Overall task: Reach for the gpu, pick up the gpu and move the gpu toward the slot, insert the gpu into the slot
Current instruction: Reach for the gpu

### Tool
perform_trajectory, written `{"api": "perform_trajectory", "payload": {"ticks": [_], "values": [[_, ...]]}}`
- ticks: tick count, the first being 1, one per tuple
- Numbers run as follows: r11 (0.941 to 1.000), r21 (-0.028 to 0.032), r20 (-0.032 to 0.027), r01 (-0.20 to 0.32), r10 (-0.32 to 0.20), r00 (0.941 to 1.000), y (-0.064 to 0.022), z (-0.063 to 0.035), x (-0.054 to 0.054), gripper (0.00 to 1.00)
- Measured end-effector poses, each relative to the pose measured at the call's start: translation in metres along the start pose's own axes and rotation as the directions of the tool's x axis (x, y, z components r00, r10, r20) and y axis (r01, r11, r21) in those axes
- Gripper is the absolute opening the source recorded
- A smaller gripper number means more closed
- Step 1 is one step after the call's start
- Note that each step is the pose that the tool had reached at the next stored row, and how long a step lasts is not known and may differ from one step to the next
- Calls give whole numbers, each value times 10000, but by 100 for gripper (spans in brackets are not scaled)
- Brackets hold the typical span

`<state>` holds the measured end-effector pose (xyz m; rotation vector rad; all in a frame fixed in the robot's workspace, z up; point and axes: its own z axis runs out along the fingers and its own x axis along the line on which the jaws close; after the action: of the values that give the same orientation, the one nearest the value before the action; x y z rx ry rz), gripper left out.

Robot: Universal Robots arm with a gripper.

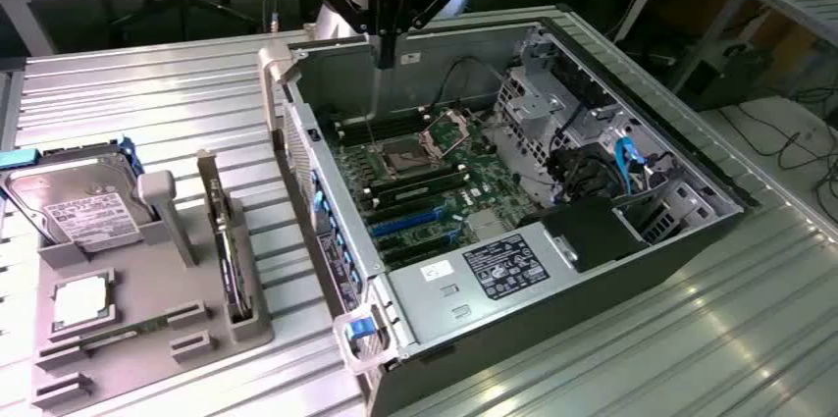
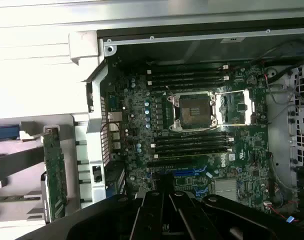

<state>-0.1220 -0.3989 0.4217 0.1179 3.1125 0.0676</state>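
The black robot hand point(image 1: 384, 62) hangs at the top centre of the exterior view, wrist vertical, pointing straight down, its two fingers point(image 1: 383, 44) closed tight together.

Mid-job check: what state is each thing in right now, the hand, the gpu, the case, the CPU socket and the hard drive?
computer case: lying on its side, side panel off, interior open.
hand: shut, empty, above the case.
gpu: upright on edge in the grey holder, not grasped.
CPU socket: load plate flipped open.
hard drive: propped in the same holder.
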Motion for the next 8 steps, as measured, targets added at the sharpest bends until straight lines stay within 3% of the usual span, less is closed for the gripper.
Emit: {"api": "perform_trajectory", "payload": {"ticks": [8], "values": [[10000, 0, 0, 0, 0, 10000, -3, -1, 45, 11]]}}
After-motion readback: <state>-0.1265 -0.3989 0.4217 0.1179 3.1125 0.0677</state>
